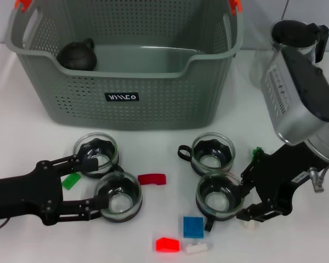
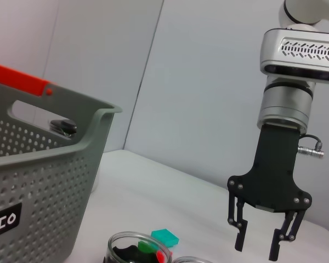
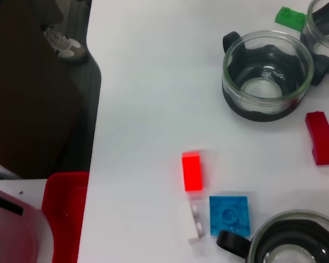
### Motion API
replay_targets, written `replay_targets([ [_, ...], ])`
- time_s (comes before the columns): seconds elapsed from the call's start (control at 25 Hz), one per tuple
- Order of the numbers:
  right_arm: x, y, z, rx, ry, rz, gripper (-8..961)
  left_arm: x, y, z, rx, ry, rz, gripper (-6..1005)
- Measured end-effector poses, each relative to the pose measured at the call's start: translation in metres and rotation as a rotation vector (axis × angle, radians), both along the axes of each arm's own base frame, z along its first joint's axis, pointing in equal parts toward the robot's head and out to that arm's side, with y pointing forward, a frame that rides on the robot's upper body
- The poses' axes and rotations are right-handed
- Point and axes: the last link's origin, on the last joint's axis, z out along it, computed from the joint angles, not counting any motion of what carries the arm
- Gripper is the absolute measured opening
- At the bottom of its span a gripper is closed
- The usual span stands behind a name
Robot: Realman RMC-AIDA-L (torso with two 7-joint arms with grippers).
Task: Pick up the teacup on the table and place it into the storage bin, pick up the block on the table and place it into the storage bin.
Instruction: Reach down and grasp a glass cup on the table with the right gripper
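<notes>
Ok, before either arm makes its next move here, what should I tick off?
1. Right gripper open: ok, its fingers are spread and hold nothing.
2. Right gripper around a cup: not ok, it sits beside the near-right teacup, and the cup is not between the fingers.
3. Left gripper open: ok, fingers spread.
4. Left gripper lined up on a block: not ok, the green block lies on the table below it.
5. Room in the bin: ok, only a dark teapot at the left side.
6. Right gripper low enough to grasp: cannot tell.
</notes>
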Motion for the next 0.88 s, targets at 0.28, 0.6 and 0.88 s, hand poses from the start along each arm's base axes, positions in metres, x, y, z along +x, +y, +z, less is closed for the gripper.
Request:
replay_targets([
  [0.28, -0.002, -0.003, -0.010, -0.013, -0.028, 0.025, 424, -0.001, -0.001, 0.000, 0.006, 0.003, -0.005, 873],
  [0.6, -0.003, -0.002, -0.015, 0.003, -0.048, 0.031, 424, -0.001, 0.000, 0.000, 0.010, 0.006, -0.002, 873],
  [0.88, 0.000, 0.000, -0.026, 0.020, -0.075, 0.060, 424, -0.002, -0.001, 0.000, 0.014, 0.008, 0.001, 872],
])
